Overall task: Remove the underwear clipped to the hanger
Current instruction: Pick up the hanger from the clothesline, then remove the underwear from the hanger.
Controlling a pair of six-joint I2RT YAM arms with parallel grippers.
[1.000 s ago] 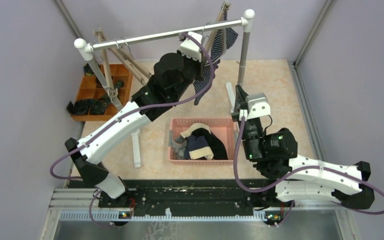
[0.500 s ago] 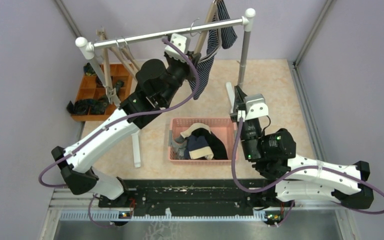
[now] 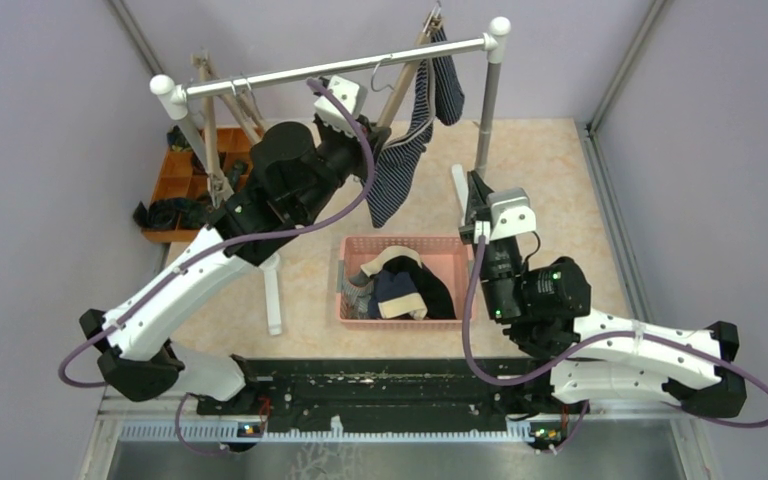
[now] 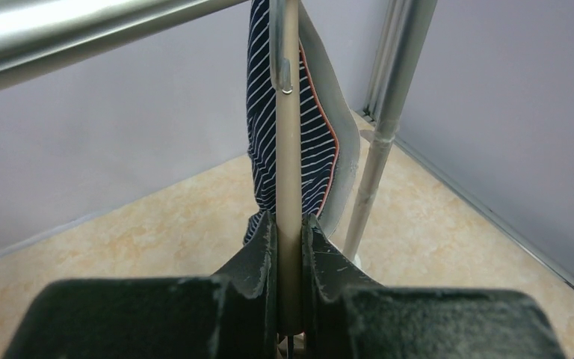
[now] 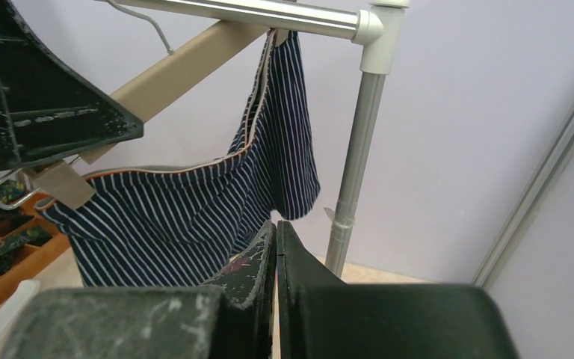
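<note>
Plain lilac walls (image 3: 50, 150) on three sides, aluminium strips (image 3: 628, 52) in the far corners, beige marbled desk surface (image 3: 550, 170), silver clothes rail (image 3: 280, 76) on white-capped posts along the far edge, orange divided tray (image 3: 182, 184) at the far left corner, black mounting track (image 3: 390, 385) along the near edge

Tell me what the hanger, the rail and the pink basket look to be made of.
The hanger looks like wood: tan, matte, unpainted. The rail is metal tube with a bright polished streak. The pink basket is likely moulded plastic: slotted walls, even colour.
</note>
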